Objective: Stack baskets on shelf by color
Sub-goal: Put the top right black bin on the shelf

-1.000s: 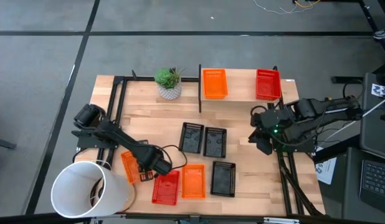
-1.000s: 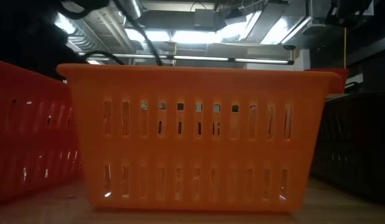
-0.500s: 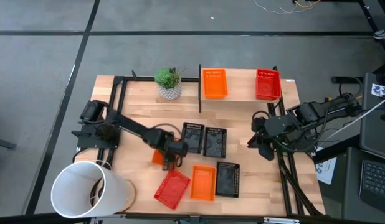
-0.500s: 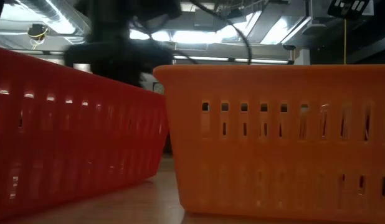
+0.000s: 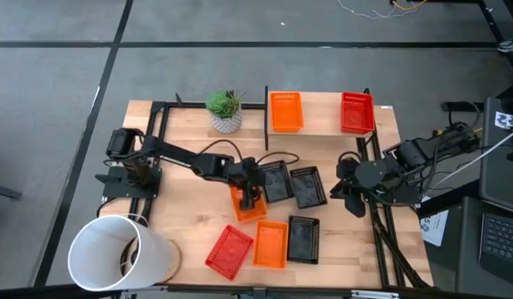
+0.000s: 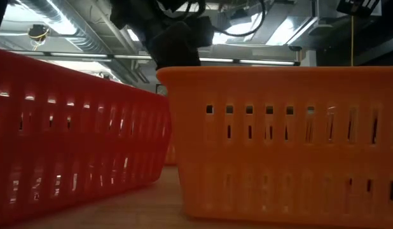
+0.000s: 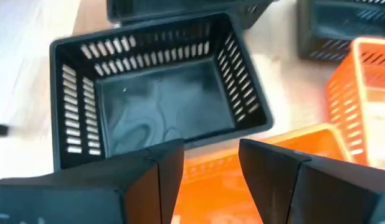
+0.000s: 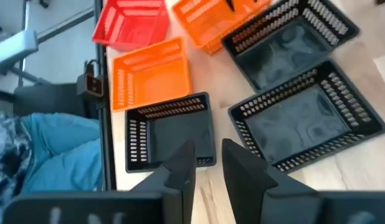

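Observation:
My left gripper [image 5: 248, 193] is at the table's middle, part open over an orange basket [image 5: 249, 206]. Two black baskets [image 5: 274, 181] [image 5: 307, 187] lie askew right beside it; one shows in the left wrist view [image 7: 158, 109]. Near the front edge lie a red basket [image 5: 230, 251], an orange basket [image 5: 271, 243] and a black basket [image 5: 300, 239]. The shelf [image 5: 323, 123] at the far side bears an orange basket [image 5: 285, 111] and a red basket [image 5: 357, 112]. My right gripper [image 5: 346, 193] waits at the right, its fingers [image 8: 180, 168] nearly together, holding nothing. My left gripper has nothing between its two fingers. The fingers come from above, pointing down. The basket sits level below them. Whether it is clear of the table, I cannot tell.
A white patterned plant pot [image 5: 226, 112] stands left of the shelf. A big white bucket [image 5: 119, 253] lies at the near left corner. In the low view the red basket [image 6: 69, 127] and the orange basket [image 6: 279, 140] fill the foreground. A person's blue trouser legs show beyond the table.
My left gripper has pushed the orange basket from the near left toward the table's middle. On its way the near red and orange baskets were shoved right, the red one turning askew. The two black baskets in the middle were pushed right and turned.

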### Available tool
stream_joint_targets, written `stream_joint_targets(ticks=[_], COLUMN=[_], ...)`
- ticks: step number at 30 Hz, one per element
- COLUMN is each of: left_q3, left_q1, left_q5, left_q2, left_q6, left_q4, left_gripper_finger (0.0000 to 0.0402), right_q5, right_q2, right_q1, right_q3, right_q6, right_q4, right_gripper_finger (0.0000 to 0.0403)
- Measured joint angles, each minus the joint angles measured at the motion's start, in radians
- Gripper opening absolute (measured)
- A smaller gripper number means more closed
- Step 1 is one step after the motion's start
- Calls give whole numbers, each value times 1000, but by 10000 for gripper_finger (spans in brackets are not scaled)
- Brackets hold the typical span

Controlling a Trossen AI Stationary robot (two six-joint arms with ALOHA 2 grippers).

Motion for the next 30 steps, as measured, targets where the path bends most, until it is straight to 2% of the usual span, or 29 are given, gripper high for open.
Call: stream_joint_targets(ticks=[3, 9, 14, 21, 30], left_q3=[-5, 0, -2, -2, -3], left_q1=[-21, -70, -87, -97, -96], left_q5=[2, 3, -34, -44, -85], left_q2=[-65, -224, -321, -348, -319], left_q6=[-1, 2, 0, 1, 0], left_q4=[-140, -232, -308, -307, -303], left_gripper_finger=[147, 147, 147, 147, 147], right_q5=[4, 74, 82, 156, 142], right_q2=[24, 138, 260, 381, 440], right_q1=[29, 57, 57, 57, 57], right_q3=[1, 2, 1, 0, -4], right_q6=[-39, -133, -170, -169, -251], right_q4=[10, -3, -74, -214, -148], right_gripper_finger=[78, 78, 78, 78, 78])
